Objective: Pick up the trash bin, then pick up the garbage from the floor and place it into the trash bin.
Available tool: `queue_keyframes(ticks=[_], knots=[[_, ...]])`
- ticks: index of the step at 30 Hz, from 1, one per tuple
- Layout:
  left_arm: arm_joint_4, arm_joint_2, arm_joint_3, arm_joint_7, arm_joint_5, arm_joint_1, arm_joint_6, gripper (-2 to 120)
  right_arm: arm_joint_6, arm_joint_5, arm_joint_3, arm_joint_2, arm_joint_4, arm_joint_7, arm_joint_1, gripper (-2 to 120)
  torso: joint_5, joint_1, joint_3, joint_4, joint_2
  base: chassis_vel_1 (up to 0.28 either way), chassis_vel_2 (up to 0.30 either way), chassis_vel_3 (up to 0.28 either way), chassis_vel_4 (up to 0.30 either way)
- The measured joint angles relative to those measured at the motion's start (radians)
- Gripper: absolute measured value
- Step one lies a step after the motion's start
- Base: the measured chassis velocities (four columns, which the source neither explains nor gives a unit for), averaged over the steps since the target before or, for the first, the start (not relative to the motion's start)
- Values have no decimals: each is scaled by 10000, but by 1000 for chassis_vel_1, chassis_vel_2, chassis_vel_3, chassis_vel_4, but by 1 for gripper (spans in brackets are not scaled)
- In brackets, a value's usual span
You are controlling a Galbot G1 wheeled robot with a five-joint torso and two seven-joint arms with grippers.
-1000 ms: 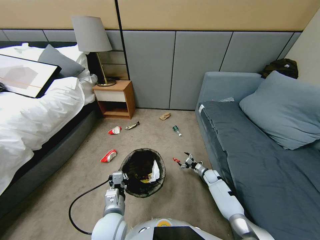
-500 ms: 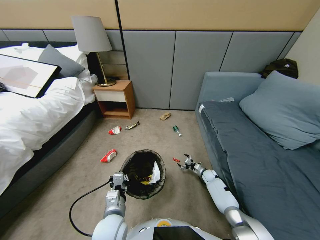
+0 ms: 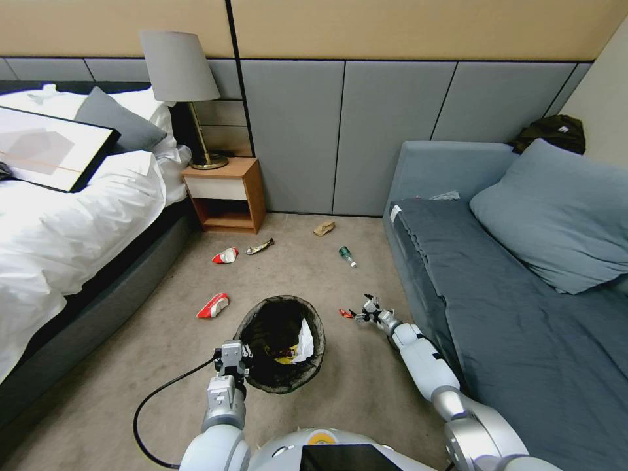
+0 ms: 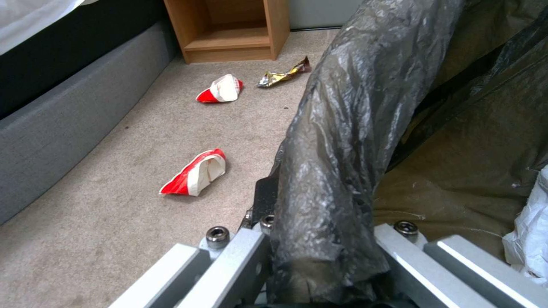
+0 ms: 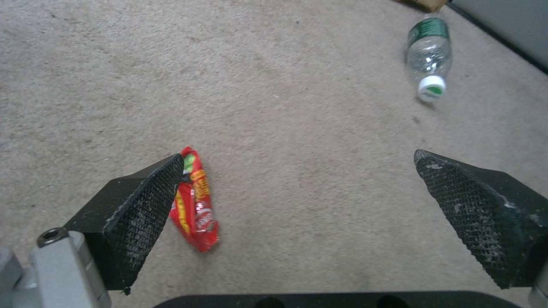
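The trash bin point(image 3: 280, 299), lined with a black bag, is held low over the floor point(image 3: 366, 392), with white tissue and a yellow scrap inside. My left gripper point(image 3: 233, 357) is shut on its near-left rim; the left wrist view shows the bag-covered rim point(image 4: 342, 141) clamped in that gripper point(image 4: 331, 261). My right gripper point(image 3: 366, 307) is open just above the carpet beside the bin. In the right wrist view, a small red wrapper point(image 5: 195, 207) lies on the carpet, partly hidden behind one finger of the right gripper point(image 5: 308, 205). More garbage lies farther off: a green bottle point(image 3: 347, 256), brown paper point(image 3: 324, 227), and red-and-white wrappers point(image 3: 213, 305).
A bed point(image 3: 72, 216) bounds the left, and a grey sofa point(image 3: 497, 294) runs close along my right arm. A wooden nightstand point(image 3: 226, 193) with a lamp stands at the wall. Another red-and-white wrapper point(image 3: 226, 256) and a gold wrapper point(image 3: 260, 246) lie before it.
My right arm has stretched forward, bringing the open gripper up to the small red wrapper. The bin and left gripper have drifted slightly nearer to me.
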Motion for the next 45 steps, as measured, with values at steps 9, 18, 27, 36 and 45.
queue_keyframes(ticks=[9,18,27,36,45], knots=[[0,-37,33,0,77,39,-22,0,-114,76,-80,204,-204,11,155,100,-1,0,-1,0,0,0,0,0,0],[-12,-44,38,1,130,76,-24,0,-252,290,-84,333,-636,12,372,100,-1,-1,0,0,0,0,0,0,0],[-35,-117,69,4,309,186,-48,0,-709,710,-85,560,-1350,140,648,100,1,-1,0,0,0,0,0,0,0],[-44,-150,99,4,390,239,-83,0,-1010,1151,-124,730,-1554,144,755,100,-1,0,-1,0,0,0,0,0,0],[-25,-152,107,4,430,259,-113,0,-1196,1401,-127,899,-1906,153,915,100,0,-1,-2,0,0,0,0,0,0]])
